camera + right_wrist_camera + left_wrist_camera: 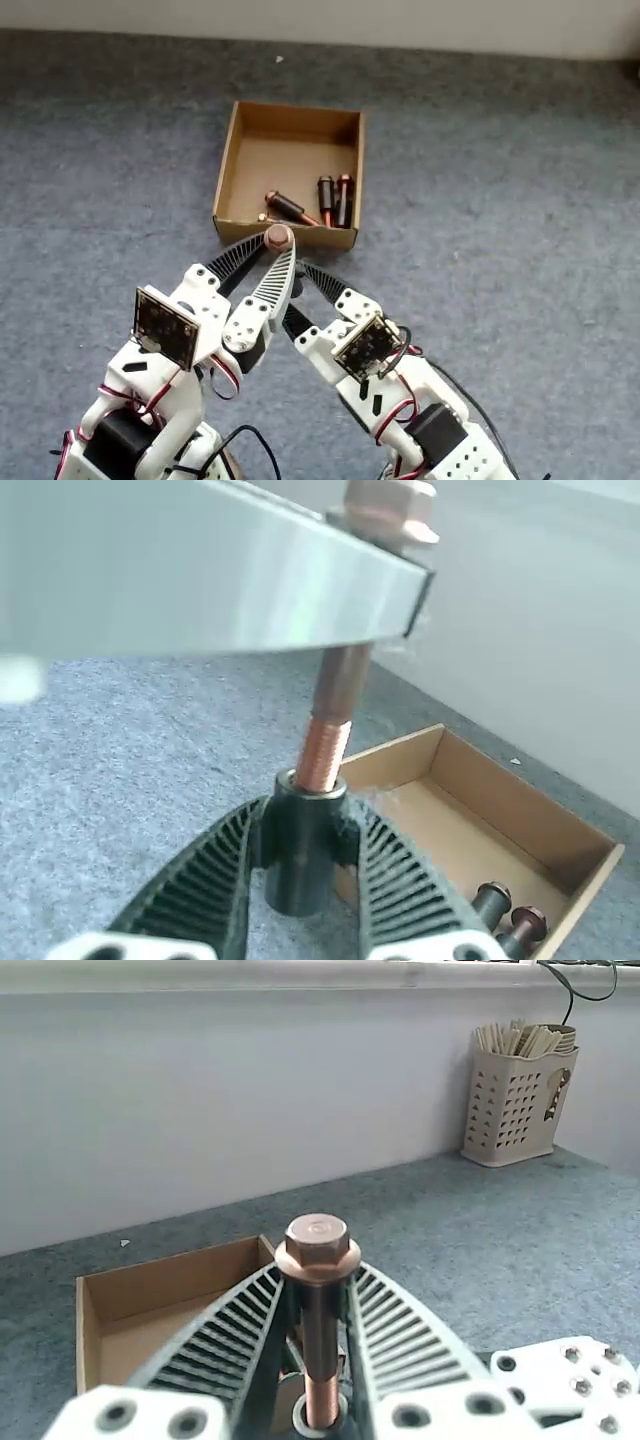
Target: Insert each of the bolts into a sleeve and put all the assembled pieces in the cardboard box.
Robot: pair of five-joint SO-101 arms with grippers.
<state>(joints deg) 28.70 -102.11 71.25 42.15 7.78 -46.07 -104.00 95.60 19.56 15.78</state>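
Upright copper bolt, threaded tip entering the black sleeve.

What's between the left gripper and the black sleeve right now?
The threaded shank of the copper-coloured hex bolt, its tip in the mouth of the black cylindrical sleeve; the right wrist view shows it.

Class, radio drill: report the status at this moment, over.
Left pincer shut on bolt, head up. Right pincer shut on sleeve, bolt's threaded tip in its mouth. Four assembled pieces in cardboard box. Nothing blocking.
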